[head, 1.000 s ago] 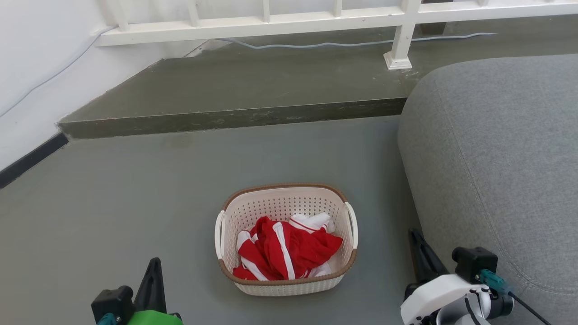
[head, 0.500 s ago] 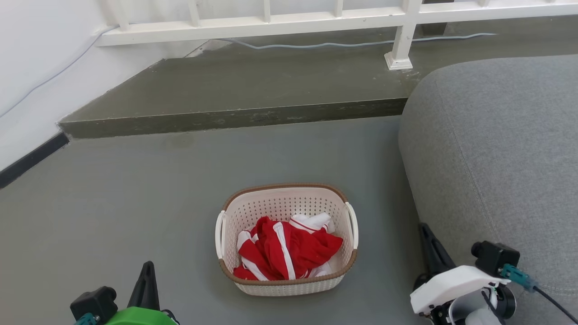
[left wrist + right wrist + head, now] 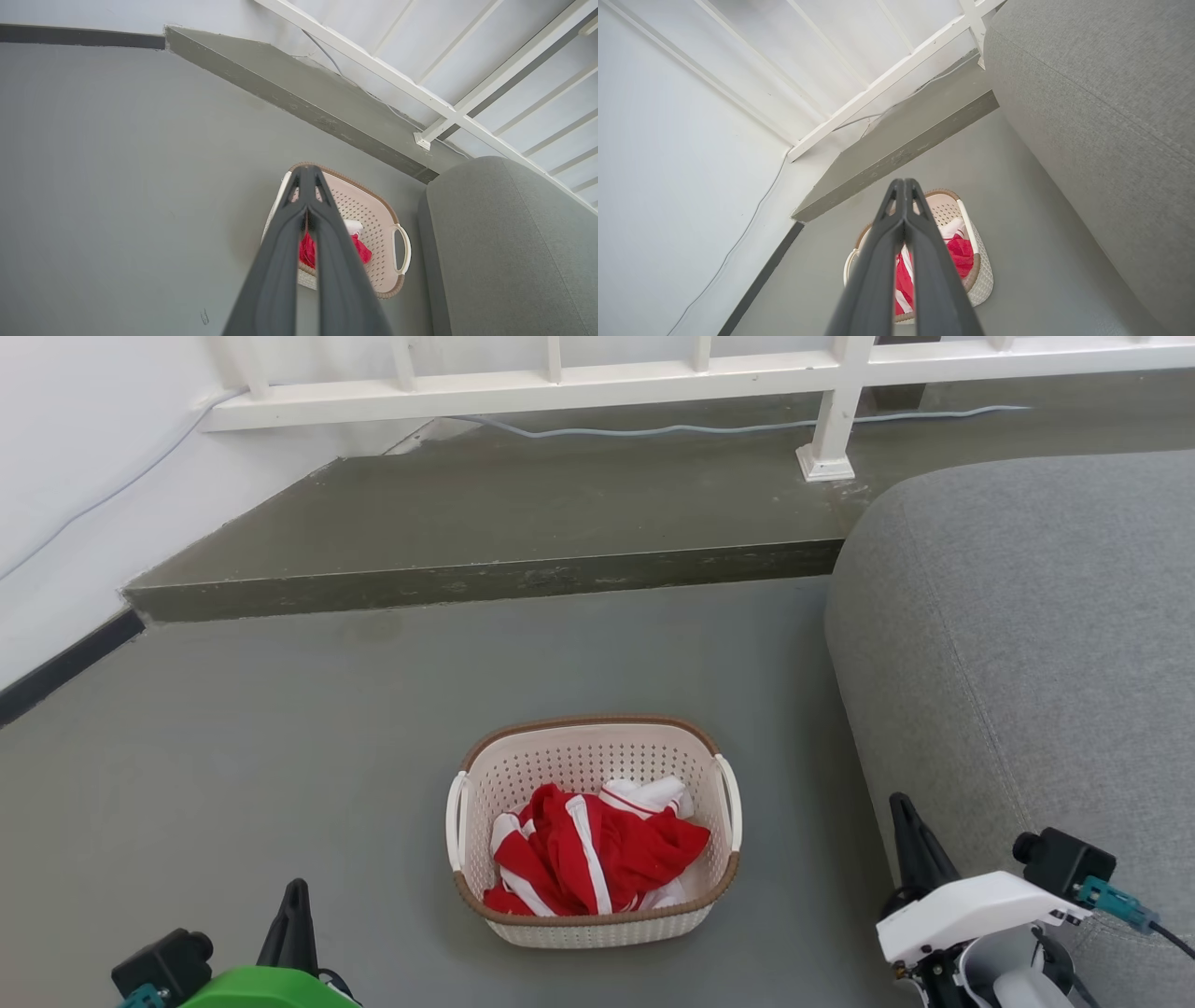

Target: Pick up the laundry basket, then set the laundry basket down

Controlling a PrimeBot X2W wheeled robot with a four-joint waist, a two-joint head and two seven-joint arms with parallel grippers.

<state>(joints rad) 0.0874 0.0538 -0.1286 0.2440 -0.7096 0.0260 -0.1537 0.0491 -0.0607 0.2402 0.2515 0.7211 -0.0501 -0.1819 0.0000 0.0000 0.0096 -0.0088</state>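
The laundry basket [image 3: 579,758], cream-white with a brown rim and white side handles, stands on the grey floor. A red and white garment [image 3: 593,854] lies inside it. My left gripper [image 3: 297,889] is at the lower left, shut and empty, well clear of the basket's left handle. On the other side, close to the sofa, my right gripper [image 3: 901,800] is likewise shut and empty. In the left wrist view the shut gripper [image 3: 307,169] points over the basket [image 3: 373,219]. The right wrist view has its shut gripper [image 3: 903,182] in front of the basket [image 3: 981,275].
A grey sofa [image 3: 1027,644] fills the right side, close to the basket. A raised concrete step [image 3: 485,581] runs across behind, with a white railing [image 3: 825,439] and a cable on it. A white wall with a dark skirting [image 3: 65,663] closes the left.
Both arms have drawn away from the basket: the left gripper moved left and down, the right gripper moved right toward the sofa. The basket has not moved.
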